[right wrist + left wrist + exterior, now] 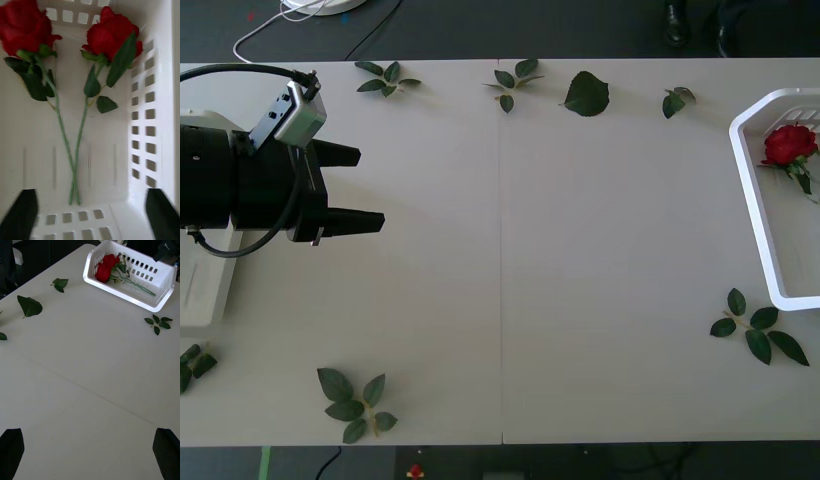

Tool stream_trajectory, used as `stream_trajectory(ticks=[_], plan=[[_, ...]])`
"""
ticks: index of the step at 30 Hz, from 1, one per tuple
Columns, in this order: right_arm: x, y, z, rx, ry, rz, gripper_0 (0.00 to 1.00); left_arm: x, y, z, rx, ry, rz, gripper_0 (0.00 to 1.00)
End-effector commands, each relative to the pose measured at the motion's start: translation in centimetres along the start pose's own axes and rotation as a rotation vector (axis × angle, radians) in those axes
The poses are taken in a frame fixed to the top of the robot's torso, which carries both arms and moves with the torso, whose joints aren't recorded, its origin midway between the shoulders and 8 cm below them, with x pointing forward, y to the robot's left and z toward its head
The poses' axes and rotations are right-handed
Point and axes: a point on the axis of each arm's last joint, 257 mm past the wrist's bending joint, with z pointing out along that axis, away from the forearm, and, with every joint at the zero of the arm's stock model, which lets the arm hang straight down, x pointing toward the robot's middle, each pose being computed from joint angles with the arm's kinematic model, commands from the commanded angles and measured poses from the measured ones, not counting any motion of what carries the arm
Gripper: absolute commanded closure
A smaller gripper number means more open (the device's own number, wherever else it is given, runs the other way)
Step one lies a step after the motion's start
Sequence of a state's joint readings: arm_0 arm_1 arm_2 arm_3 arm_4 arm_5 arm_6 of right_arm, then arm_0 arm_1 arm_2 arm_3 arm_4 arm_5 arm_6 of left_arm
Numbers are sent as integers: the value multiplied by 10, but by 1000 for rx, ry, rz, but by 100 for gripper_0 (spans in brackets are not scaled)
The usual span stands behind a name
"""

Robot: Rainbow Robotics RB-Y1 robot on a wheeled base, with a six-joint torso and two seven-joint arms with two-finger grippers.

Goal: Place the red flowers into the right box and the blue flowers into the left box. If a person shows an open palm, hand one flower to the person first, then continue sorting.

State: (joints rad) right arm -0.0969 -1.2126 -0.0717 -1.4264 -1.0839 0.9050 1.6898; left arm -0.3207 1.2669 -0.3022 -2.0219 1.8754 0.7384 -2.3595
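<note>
Two red flowers (112, 35) (24, 24) lie in the right box (150, 112) with their stems crossed. My right gripper (90, 213) hangs open just above them, holding nothing. In the front view the right box (750, 190) sits at the table's right edge with one red flower (790, 145) showing. My left gripper (370, 190) hovers open and empty over the table's left side, just right of the left box (205, 285), which my arm mostly hides. The left wrist view also takes in the right box (112, 287) and red flowers (105, 270) far off. The blue flowers are out of view, and the person's feet show beyond the table's far edge.
Loose green leaf sprigs lie scattered: one at the front left (355, 400), one before the right box (758, 330), a single leaf (585, 93) and several more along the far edge. A white cable (270, 25) runs behind the table.
</note>
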Motion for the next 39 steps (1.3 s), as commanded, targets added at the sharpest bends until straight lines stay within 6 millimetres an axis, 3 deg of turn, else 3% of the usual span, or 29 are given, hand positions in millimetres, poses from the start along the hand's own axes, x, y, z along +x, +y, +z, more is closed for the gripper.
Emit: stream_trajectory(ticks=[1,10,16,19,23,27,29,39], plan=[[-19,-2,-14,-16,-26,3,0,3,-4,1,9,-6,18,0],[-45,58,-28,-197,-86,46,0,3,-4,1,9,-6,18,0],[-75,132,-59,-419,-155,71,0,3,-4,1,9,-6,18,0],[-88,187,-90,-606,-204,47,0,3,-4,1,9,-6,18,0],[-98,237,-123,-743,-284,-78,0,3,-4,1,9,-6,18,0],[-98,274,-157,-850,-346,-204,0,3,-4,1,9,-6,18,0],[-94,294,-184,-926,-379,-288,0,3,-4,1,9,-6,18,0],[-54,341,-267,-1200,-460,-583,0,3,-4,1,9,-6,18,0]])
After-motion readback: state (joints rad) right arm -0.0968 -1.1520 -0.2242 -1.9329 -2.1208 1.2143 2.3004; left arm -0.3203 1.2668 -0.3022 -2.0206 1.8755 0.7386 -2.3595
